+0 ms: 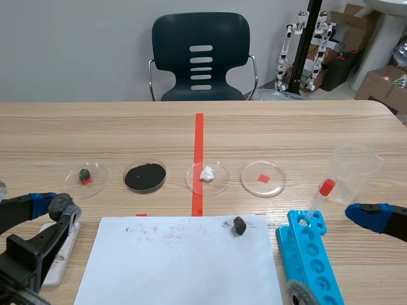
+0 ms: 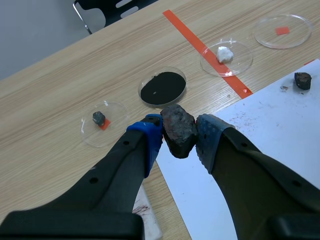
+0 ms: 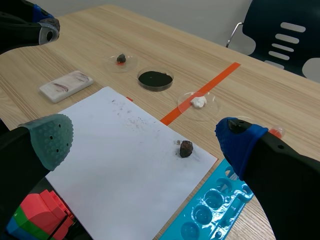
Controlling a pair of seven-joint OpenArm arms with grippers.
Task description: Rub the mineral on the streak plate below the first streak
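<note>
The left gripper [image 2: 178, 140] is clamped on the mineral [image 2: 177, 127], a dark, rough lump pressed between its two blue pads. In the scene view this gripper sits at the lower left of the frame. Just beneath it lies the streak plate [image 1: 60, 260], a white oblong tile partly hidden by the arm. The right wrist view shows the plate [image 3: 66, 85] bearing a few faint dark streaks, with the mineral held up clear of it. The right gripper [image 3: 142, 142] stands with its fingers wide apart and nothing between them, at the lower right edge of the scene view. A white sheet of paper [image 1: 184, 260] fills the lower middle, with a second dark rock [image 1: 239, 225] resting near its upper right corner. Across the middle of the frame runs a row of four clear dishes. The first dish [image 1: 84, 175] holds a small dark stone, the second dish [image 1: 145, 176] is filled with black powder, the third dish [image 1: 207, 175] holds a white lump, and the fourth dish [image 1: 263, 178] has a red square. At the lower right a blue rack [image 1: 311, 251] holds a red-capped pipette [image 1: 320, 197], beside a clear plastic beaker [image 1: 355, 168].
</note>
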